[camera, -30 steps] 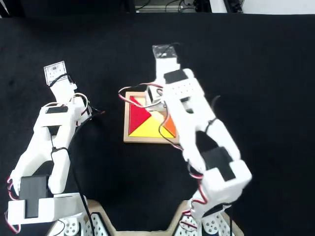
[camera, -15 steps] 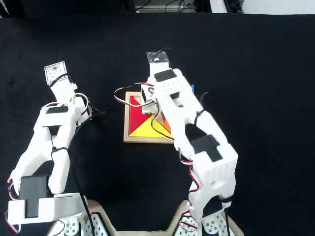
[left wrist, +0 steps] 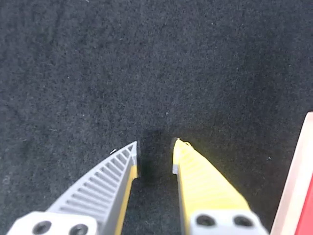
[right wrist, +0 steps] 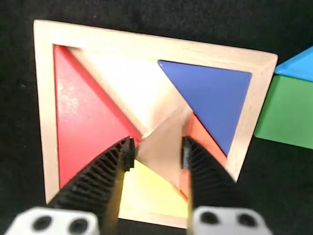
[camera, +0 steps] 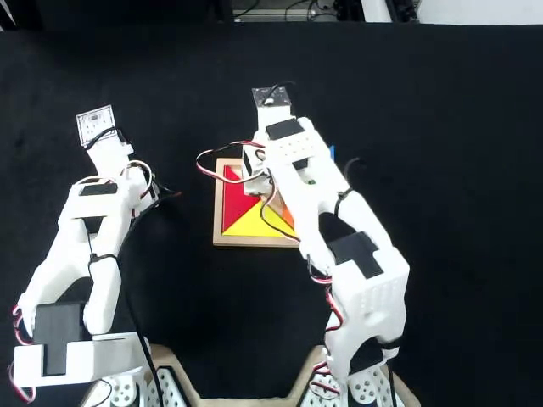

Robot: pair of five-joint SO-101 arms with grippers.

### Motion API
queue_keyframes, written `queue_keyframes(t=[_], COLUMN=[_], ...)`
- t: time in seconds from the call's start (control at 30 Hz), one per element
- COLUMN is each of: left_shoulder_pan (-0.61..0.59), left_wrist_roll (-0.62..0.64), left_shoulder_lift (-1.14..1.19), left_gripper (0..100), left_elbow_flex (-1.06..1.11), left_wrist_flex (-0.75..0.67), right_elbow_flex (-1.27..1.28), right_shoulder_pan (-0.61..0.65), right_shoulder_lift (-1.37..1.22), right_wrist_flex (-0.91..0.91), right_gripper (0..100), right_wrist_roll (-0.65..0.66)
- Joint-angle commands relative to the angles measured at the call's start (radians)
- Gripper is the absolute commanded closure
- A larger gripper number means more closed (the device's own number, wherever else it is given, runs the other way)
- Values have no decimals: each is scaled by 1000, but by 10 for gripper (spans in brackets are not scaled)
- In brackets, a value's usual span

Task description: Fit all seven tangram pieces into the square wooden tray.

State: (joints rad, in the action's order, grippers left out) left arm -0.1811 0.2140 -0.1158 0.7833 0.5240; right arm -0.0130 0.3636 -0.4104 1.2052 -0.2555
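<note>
Black felt-like cloth (camera: pixel 441 127) covers the table. The right gripper (right wrist: pixel 156 149) hangs empty, jaws parted, directly above the square wooden tray (right wrist: pixel 146 44). A brown piece lies under its tips, ringed by a large red triangle (right wrist: pixel 83 122), a blue triangle (right wrist: pixel 210 93), a yellow piece (right wrist: pixel 146 191) and an orange piece (right wrist: pixel 200 134). The left gripper (left wrist: pixel 155 147), slightly parted, holds nothing over the cloth.

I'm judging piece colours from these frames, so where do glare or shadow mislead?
Right wrist view: glare whitens the tray floor between the red triangle and blue triangle; the red one carries a pale sheen. Left wrist view: a dark shadow lies on the cloth between the tips of the left tool.
</note>
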Motion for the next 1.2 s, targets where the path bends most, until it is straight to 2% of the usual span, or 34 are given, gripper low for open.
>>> queue_keyframes(t=[0.0,0.17,0.27,0.4,0.47,0.57,0.73,0.93,1.17], left_shoulder_pan=[12,12,12,12,12,12,12,12,12], left_wrist_roll=[-11,-11,-11,-11,-11,-11,-11,-11,-11], left_shoulder_lift=[-5,-5,-5,-5,-5,-5,-5,-5,-5], left_gripper=[870,870,870,870,870,870,870,870,870], left_elbow_flex=[-8,-8,-8,-8,-8,-8,-8,-10,-10], left_wrist_flex=[-17,-17,-17,-17,-17,-17,-18,-18,-18], right_elbow_flex=[-41,-51,-58,-65,-68,-93,-185,-298,-305], right_shoulder_pan=[12,15,12,18,23,23,3,-40,-98], right_shoulder_lift=[8,21,50,127,136,93,-41,-165,-222], right_wrist_flex=[17,37,37,-6,-46,-69,-68,41,66], right_gripper=[733,776,818,995,956,989,988,988,988], right_wrist_roll=[-2,2,48,147,193,222,224,226,227])
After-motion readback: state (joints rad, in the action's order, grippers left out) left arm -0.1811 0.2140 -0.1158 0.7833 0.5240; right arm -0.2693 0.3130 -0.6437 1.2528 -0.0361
